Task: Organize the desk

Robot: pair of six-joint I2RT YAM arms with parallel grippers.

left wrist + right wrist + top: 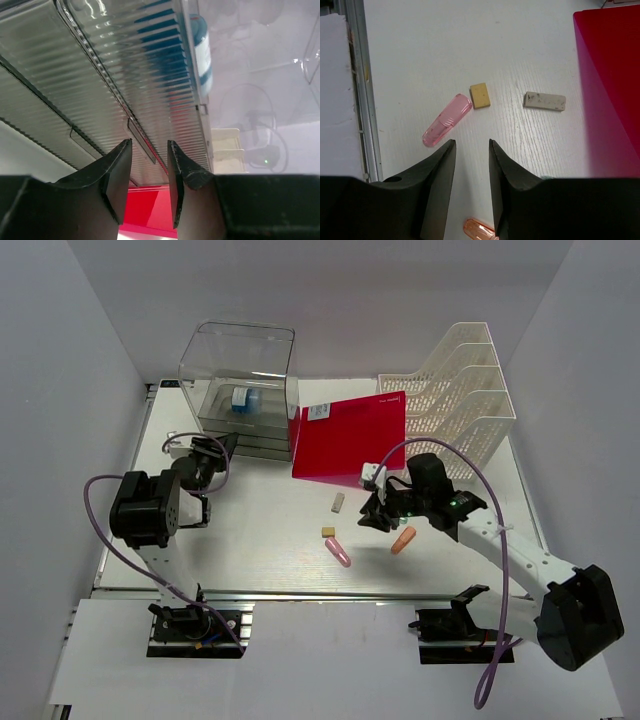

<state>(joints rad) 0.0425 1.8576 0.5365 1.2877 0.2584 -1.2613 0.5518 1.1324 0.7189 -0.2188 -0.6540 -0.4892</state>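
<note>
- Top external view: the desk (260, 560) lies white and bare in a broad stretch left of the red folder (350, 440). The bare stretch also runs forward to the silver rail (300, 593), and this is the widest free room.
- One clear drawer box (240, 380) stands at the folder's far left corner, and one white mesh file rack (465, 390) stands against its right side.
- Four small pieces lie in front of the folder. One grey-white eraser (338, 502) is nearest it, then one tan block (328, 532) just beside one pink translucent cap (339, 552). One orange cap (402, 540) lies apart to the right.
- Of the two arms, the left gripper (149, 145) reaches level toward the ribbed drawer fronts left of the folder. Its jaws are parted by a narrow gap with nothing between them.
- The right gripper (471, 145) hangs at a slant over the pieces in front of the folder, its jaws narrowly parted and holding nothing.
</note>
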